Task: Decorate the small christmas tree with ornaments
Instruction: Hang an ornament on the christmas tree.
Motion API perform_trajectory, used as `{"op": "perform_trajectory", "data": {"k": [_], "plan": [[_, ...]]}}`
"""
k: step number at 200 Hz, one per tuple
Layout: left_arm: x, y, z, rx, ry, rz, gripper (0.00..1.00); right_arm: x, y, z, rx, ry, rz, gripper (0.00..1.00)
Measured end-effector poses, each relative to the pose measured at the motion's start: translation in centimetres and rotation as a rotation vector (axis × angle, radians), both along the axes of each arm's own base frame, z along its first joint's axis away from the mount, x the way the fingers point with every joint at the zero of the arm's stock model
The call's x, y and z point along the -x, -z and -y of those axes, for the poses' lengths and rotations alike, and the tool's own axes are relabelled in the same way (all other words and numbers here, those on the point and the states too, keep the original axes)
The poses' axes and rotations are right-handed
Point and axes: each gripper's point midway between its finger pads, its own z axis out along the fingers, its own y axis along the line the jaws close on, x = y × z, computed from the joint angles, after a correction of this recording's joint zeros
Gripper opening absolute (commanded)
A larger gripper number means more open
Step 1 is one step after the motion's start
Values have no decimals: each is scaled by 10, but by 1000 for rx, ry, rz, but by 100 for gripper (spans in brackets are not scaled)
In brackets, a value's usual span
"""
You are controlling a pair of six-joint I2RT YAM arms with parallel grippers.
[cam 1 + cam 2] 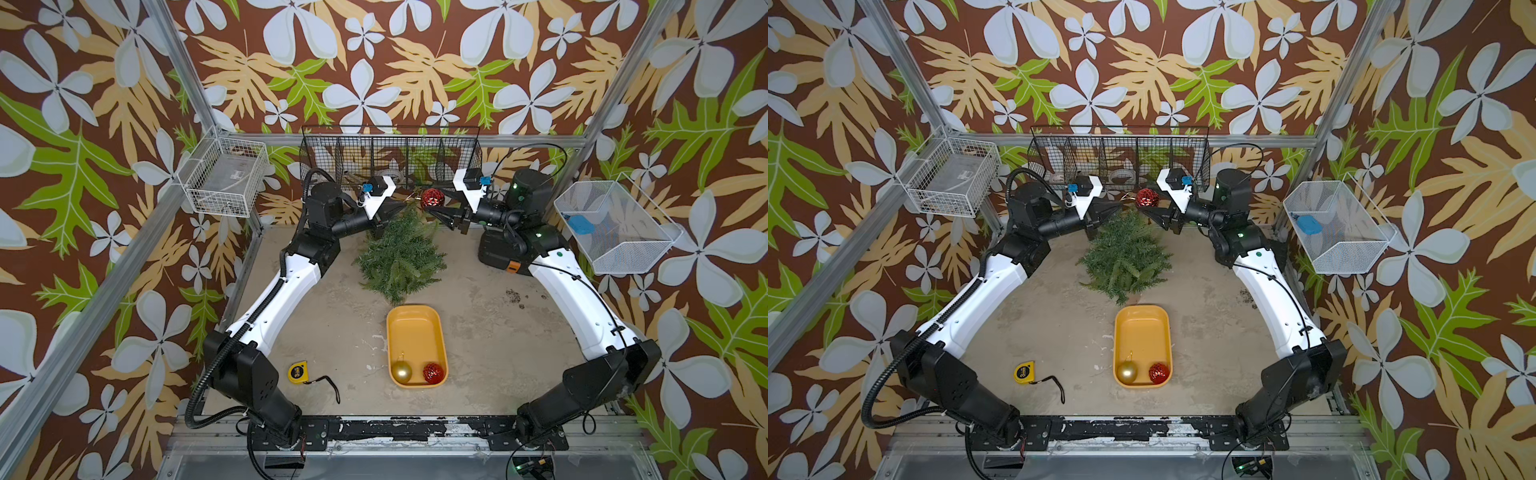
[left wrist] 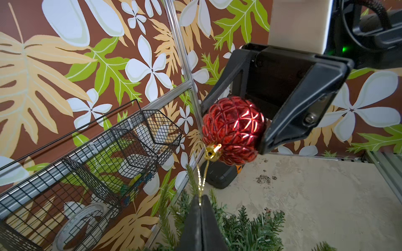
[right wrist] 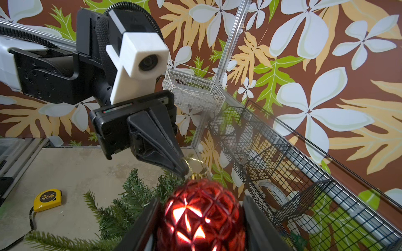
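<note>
Two more baubles, a gold ornament (image 1: 402,371) and a second red ornament (image 1: 433,372), lie in the near end of the yellow tray (image 1: 415,320). The red ornament (image 1: 432,198) sits just above the tip of the small christmas tree (image 1: 399,257), far centre on the counter (image 1: 498,332). The right tool (image 1: 434,208) clasps its body; the left tool (image 3: 183,171) is clenched on its gold loop (image 2: 201,180). Pulling the arms apart could snap the loop or slip it free, and letting go before it catches a branch would drop the bauble.
</note>
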Motion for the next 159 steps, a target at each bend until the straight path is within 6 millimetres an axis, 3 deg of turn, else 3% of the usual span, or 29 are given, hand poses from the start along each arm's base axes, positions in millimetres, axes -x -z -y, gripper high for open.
{"op": "perform_trajectory", "data": {"k": [66, 159], "plan": [[-10, 26, 6, -127, -112, -3, 0, -1, 22, 1, 29, 8, -48, 47], [-16, 37, 0, -171, -159, -39, 0, -6, 38, 2, 62, 28, -81, 47]]}}
